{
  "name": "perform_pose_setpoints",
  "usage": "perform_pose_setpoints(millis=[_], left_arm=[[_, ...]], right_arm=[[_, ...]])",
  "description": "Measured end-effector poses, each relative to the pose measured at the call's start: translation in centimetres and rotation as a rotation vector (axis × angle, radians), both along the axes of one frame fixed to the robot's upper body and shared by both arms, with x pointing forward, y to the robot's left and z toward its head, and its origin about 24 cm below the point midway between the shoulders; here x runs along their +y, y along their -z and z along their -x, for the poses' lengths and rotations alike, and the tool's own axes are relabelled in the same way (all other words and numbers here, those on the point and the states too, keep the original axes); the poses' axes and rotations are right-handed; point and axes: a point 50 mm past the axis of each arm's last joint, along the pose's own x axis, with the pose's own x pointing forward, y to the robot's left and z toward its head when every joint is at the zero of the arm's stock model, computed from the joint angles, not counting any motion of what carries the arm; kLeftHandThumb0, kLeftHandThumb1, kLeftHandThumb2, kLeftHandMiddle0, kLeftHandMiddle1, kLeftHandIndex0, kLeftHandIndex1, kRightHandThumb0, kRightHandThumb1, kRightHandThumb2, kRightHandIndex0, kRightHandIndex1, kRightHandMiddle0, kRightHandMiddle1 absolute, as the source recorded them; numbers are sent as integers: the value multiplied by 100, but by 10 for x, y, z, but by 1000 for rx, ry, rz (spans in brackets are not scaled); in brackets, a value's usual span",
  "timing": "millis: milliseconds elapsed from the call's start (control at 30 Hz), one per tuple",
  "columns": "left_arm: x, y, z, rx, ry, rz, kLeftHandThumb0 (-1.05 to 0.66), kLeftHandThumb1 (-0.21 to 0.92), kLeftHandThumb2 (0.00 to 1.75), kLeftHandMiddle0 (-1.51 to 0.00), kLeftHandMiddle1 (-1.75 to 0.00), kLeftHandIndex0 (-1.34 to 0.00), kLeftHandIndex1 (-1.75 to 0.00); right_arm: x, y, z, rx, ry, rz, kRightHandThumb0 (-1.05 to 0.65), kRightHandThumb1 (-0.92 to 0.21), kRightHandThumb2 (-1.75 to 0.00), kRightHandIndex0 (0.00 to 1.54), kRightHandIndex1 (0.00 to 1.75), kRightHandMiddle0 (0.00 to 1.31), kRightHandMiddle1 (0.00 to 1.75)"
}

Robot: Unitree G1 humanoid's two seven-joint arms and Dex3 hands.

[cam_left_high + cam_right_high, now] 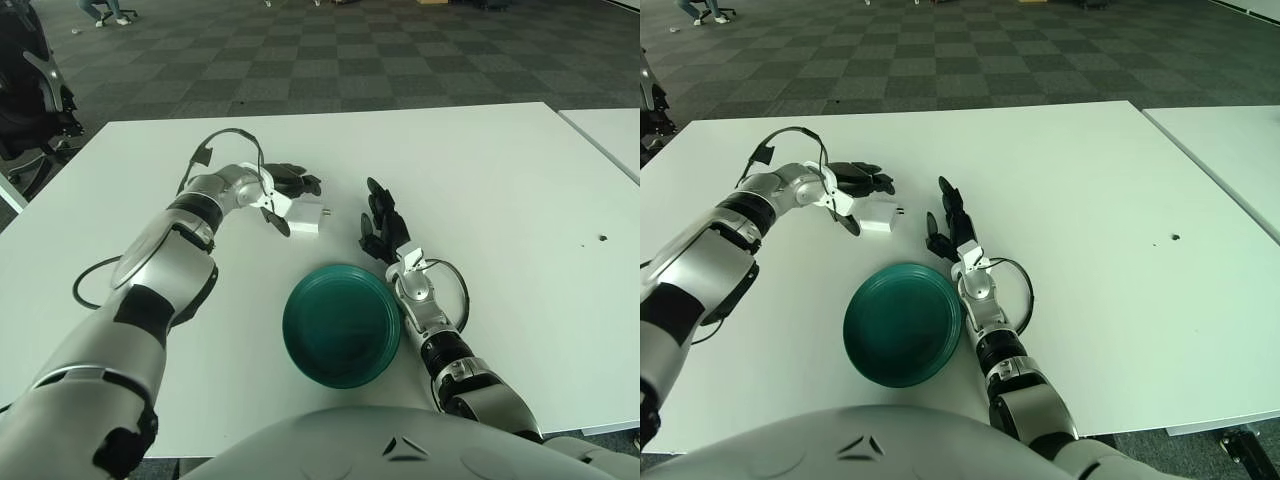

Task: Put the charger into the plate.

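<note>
The white charger (305,216) lies on the white table (500,180), beyond the empty green plate (341,325). Our left hand (283,196) hovers open beside the charger without lifting it, as far as we can judge. Our right hand (384,229), fingers extended and empty, shows beside the plate's right rim. Gripping, lifting, carrying and release remain.

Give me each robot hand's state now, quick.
Left robot hand: open beside the charger, beyond the plate.
Right robot hand: open, holding nothing, beside the plate.
</note>
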Motion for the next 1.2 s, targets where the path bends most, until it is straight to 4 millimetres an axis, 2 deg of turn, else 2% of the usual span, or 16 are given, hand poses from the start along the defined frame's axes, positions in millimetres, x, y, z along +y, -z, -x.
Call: perform_pose_setpoints(millis=[400, 700, 1200], left_arm=[[-5, 6, 0, 36, -40, -1, -105, 92, 21, -12, -1, 0, -90], [-14, 8, 0, 54, -71, 38, -105, 92, 27, -13, -1, 0, -80], [-29, 18, 3, 51, -113, 61, -105, 92, 32, -24, -5, -1, -93]], right_arm=[[-1, 1, 0, 2, 8, -6, -90, -92, -84, 2, 0, 0, 17], [-2, 1, -1, 3, 16, -13, -90, -92, -85, 0, 0, 0, 14], [-6, -1, -1, -1, 19, -47, -84, -92, -79, 0, 0, 0, 14]])
